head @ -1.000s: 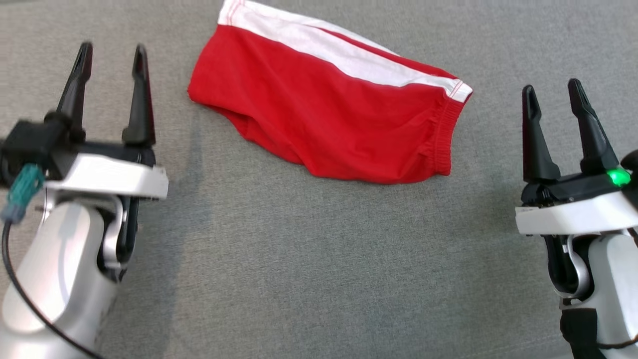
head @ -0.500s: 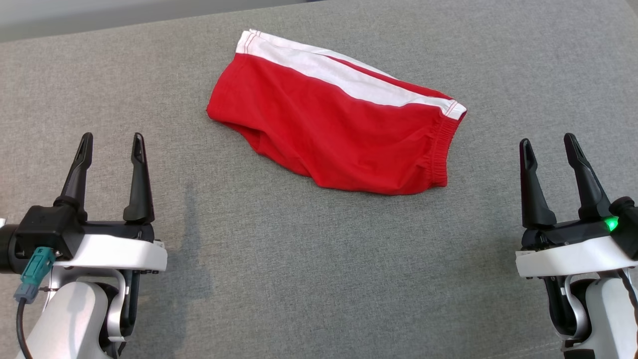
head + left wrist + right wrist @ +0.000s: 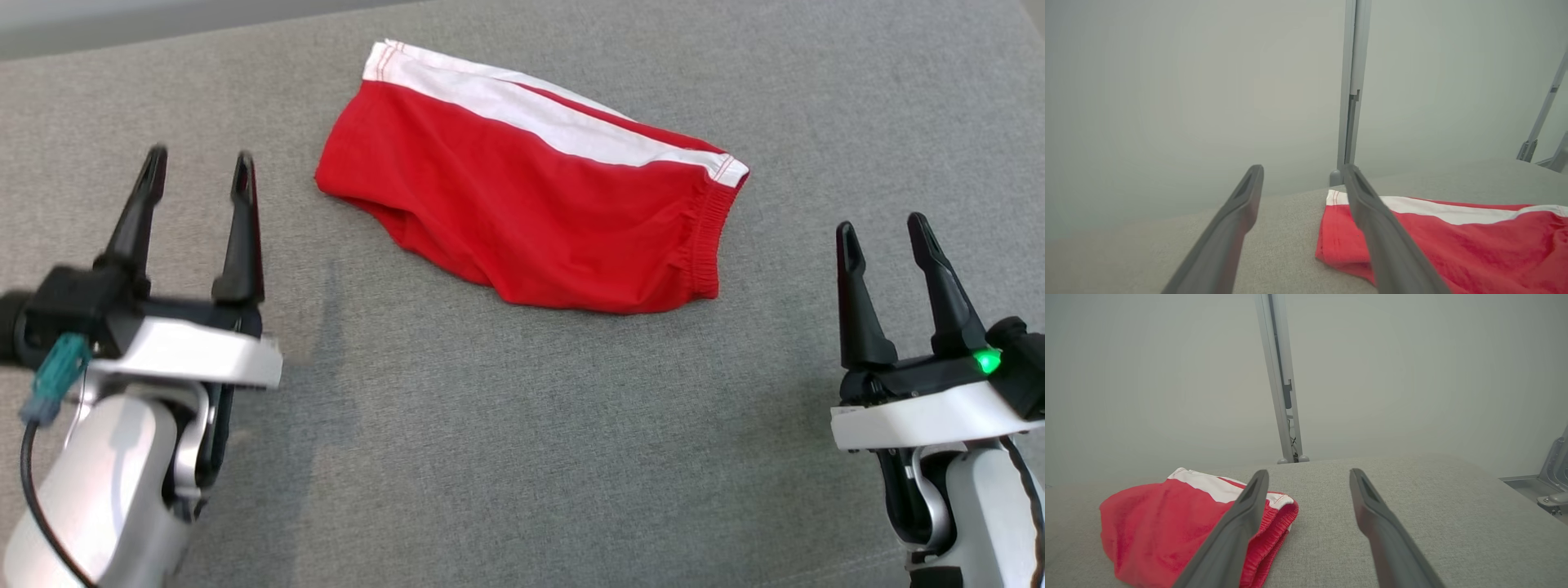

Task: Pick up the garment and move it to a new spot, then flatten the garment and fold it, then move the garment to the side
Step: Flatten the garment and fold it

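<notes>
Looking down at a red garment [image 3: 522,220] lying on the grey fabric-covered worktop [image 3: 522,457], toward the far middle of it, and slanting from far left to nearer right. Showing a white band along the far edge, a gathered elastic waistband at the right end and a stitched hem at the left end. Resting fairly flat, with soft wrinkles along the near edge, and touching neither arm.

Holding the left end effector [image 3: 199,155] at the near left, fingers spread wide and pinching nothing, tips pointing away and standing beside, but apart from, the hemmed end. Holding the right end effector [image 3: 880,224] at the near right, likewise spread and empty, a little nearer than the waistband end and clear of it.

Looking along the left wrist, crossing the hemmed corner with one dark finger in front of the cloth, above the surface. Looking along the right wrist, overlapping the waistband end the same way. Facing a pale wall with an upright metal post [image 3: 1280,375] beyond the far edge.
</notes>
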Robot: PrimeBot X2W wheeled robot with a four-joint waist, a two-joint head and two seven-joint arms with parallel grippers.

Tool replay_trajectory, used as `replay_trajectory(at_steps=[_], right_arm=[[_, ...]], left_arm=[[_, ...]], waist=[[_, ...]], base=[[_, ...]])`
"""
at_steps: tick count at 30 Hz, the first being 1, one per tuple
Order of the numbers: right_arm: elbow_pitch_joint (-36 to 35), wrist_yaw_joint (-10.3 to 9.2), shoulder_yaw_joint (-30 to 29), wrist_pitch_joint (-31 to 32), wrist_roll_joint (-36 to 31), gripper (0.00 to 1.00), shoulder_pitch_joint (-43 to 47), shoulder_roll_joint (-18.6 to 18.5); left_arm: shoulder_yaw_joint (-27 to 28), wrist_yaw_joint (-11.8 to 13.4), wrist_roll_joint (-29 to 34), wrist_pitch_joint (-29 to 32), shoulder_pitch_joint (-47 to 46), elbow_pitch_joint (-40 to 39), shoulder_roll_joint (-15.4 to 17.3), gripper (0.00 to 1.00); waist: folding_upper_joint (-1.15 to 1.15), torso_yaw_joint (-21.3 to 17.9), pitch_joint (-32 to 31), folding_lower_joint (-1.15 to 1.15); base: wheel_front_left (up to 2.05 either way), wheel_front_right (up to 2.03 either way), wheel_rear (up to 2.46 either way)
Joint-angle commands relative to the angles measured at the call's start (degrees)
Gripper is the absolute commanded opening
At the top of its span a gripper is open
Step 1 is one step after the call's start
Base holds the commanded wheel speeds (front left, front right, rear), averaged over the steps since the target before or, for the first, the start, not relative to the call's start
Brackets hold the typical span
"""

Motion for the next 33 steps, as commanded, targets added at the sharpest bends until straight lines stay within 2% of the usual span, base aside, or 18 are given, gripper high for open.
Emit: replay_trajectory(at_steps=[1,6,12,21,22,23,24,25,28,33], right_arm=[[-0.1,-0.01,0.4,-0.32,0.44,1.0,-1.23,-0.02],[0.1,-0.01,1.27,-0.32,0.91,1.0,-2.43,0.58],[1.02,-0.01,2.53,-0.32,1.83,1.0,-3.11,1.45],[2.15,-0.01,2.55,-0.32,2.86,1.0,-2.68,1.97],[2.25,-0.01,2.54,-0.32,2.84,1.0,-2.6,1.99],[2.28,-0.01,2.49,-0.32,2.81,1.0,-2.52,2.02],[2.32,-0.01,2.43,-0.32,2.94,1.0,-2.52,2.06],[2.41,-0.01,2.46,-0.32,3.27,1.0,-2.59,2.11],[2.23,-0.01,2.62,-0.32,3.53,1.0,-2.96,2.17],[2.44,-0.01,2.62,-0.32,3.85,1.0,-2.69,2.19]], left_arm=[[-0.93,-1.67,0.36,0.41,-3.79,1.68,0.12,1.0],[-3.91,-7.0,-1.13,4.46,-11.99,11.1,-0.89,1.0],[-5.66,-12.93,-3.61,8.55,-19.37,27.81,-1.85,1.0],[-6.83,-17.37,-7.2,14.49,-24.14,41.91,-3.62,1.0],[-7.13,-17.76,-7.86,15.49,-24.22,42.93,-4.03,0.84],[-7.41,-18.17,-8.63,16.39,-24.13,43.63,-4.53,0.44],[-7.7,-18.55,-8.97,16.89,-24.23,44.13,-4.85,0.11],[-8.02,-18.62,-9.34,17.4,-24.38,44.57,-5.02,0.0],[-8.02,-19.01,-10.73,16.35,-24.81,44.85,-5.07,0.0],[-5.91,-18.4,-12.38,10.56,-23.46,44.57,-5.01,0.0]], waist=[[0.0,-0.88,0.93,0.0],[0.0,-2.9,2.93,0.0],[0.0,-5.51,4.82,0.0],[0.0,-6.71,5.44,0.0],[0.0,-6.67,5.38,0.0],[0.0,-6.61,5.34,0.0],[0.0,-6.54,5.27,0.0],[0.0,-6.47,5.24,0.0],[0.0,-6.21,5.19,0.0],[0.0,-5.63,4.78,0.0]], base=[[0.0,0.0,0.0],[0.0,0.0,0.0],[0.0,0.0,0.0],[0.0,0.0,0.0],[0.0,0.0,0.0],[0.0,0.0,0.0],[0.0,0.0,0.0],[0.0,0.0,0.0],[0.0,0.0,0.0],[0.0,0.0,0.0]])
